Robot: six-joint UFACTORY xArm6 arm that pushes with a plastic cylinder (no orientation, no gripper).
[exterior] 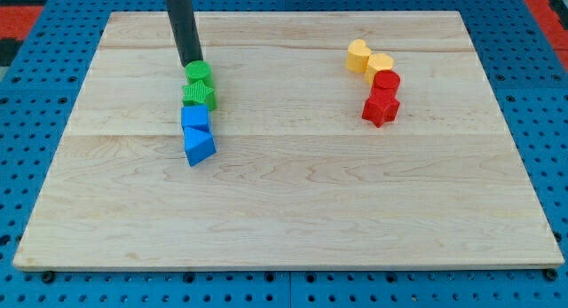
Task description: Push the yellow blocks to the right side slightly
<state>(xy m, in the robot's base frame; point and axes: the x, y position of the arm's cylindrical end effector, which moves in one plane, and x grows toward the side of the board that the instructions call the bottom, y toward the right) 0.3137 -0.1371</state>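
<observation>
Lab test bench: wooden board (293, 210) on blue perforated pegboard base (35, 77), small coloured blocks.

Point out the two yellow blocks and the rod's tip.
Upper yellow block (358, 55), camera view, its top face.
Lower yellow block (379, 67), camera view, its top face.
My tip (192, 63), camera view, the rod's very end, just above the green blocks.

The robot's dark rod enters from the view's top edge, left of centre, and slopes slightly toward the view's right as it descends. Its lower end, my tip (192, 63), stands in the upper left part of the tabletop (293, 210). Only the rod shows; the arm above is out of view.
</observation>
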